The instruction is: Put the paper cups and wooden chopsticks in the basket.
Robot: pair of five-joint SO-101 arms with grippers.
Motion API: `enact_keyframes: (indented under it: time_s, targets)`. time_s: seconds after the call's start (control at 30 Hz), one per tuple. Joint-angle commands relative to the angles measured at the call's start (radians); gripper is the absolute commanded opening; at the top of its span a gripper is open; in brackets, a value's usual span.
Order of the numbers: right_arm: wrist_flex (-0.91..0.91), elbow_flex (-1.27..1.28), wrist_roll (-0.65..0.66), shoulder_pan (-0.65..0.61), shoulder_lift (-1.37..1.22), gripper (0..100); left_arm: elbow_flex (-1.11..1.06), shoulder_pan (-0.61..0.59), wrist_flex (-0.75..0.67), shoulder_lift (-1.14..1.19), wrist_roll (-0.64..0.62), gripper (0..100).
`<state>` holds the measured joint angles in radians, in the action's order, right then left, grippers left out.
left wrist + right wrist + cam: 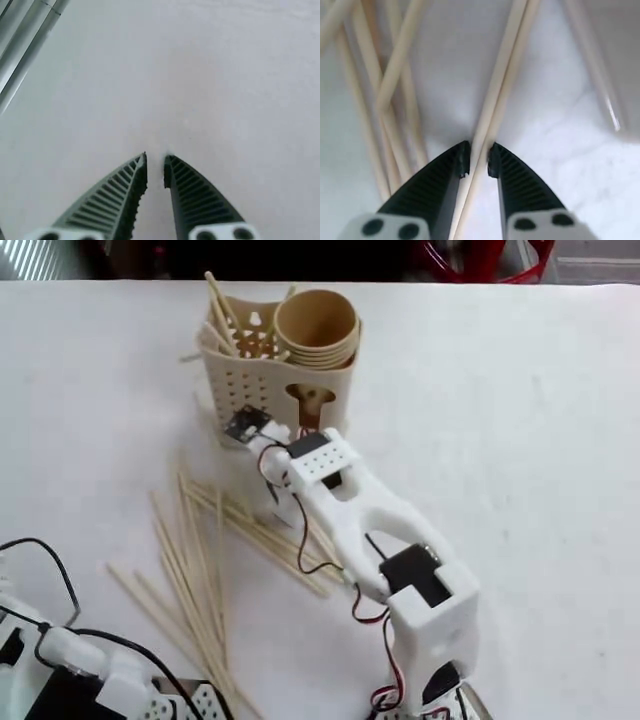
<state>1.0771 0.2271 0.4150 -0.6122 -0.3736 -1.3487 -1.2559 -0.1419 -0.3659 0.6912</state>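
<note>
A beige perforated basket [250, 390] stands at the back of the white table. It holds a stack of paper cups [316, 325] and several wooden chopsticks [222, 310]. More chopsticks [190, 560] lie scattered on the table in front of it. My right gripper [478, 160] is down among them, just in front of the basket, shut on a pair of chopsticks [505, 85] that run between its fingertips. Other chopsticks [395, 75] lie beside that pair. My left gripper [155, 162] is shut with nothing in it, over bare table.
The right arm [380, 540] stretches from the front edge toward the basket and covers part of the chopstick pile. The left arm's base and cables [90, 680] sit at the front left corner. A metal rail [20, 55] runs past the left gripper.
</note>
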Motion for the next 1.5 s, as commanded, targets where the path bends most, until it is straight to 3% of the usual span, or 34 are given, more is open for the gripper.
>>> enact_keyframes:
  time_s: [0.0, 0.17, 0.27, 0.53, 0.7, 0.93, 1.13, 1.27, 1.47]
  targets:
    - [0.058, 0.031, -0.006, 0.021, 0.030, 1.7, 0.002, 0.010, -0.023, -0.013, 0.003, 8]
    - [0.114, 0.072, 0.009, 0.094, 0.148, 1.7, 0.005, 0.010, -0.023, -0.018, 0.003, 8]
    - [0.113, 0.169, 0.081, 0.097, 0.242, 1.7, 0.006, 0.010, -0.025, -0.021, 0.003, 8]
    - [0.093, 0.311, 0.077, 0.097, 0.499, 1.7, 0.000, 0.016, -0.018, -0.016, 0.002, 8]
    - [0.091, 0.299, -0.043, 0.090, 0.746, 1.7, -0.002, 0.027, -0.018, -0.013, 0.003, 8]
    - [0.079, 0.245, -0.100, 0.001, 1.145, 1.7, -0.025, 0.028, -0.018, -0.018, 0.003, 8]
    - [0.035, 0.091, -0.144, -0.001, 1.162, 1.7, -0.041, 0.028, -0.023, -0.018, 0.003, 8]
    - [-0.065, -0.002, -0.183, -0.002, 1.070, 1.7, -0.041, 0.028, -0.021, -0.015, 0.003, 8]
    - [-0.522, -0.029, -0.288, -0.004, 0.926, 1.8, -0.043, 0.024, -0.020, -0.015, 0.003, 8]
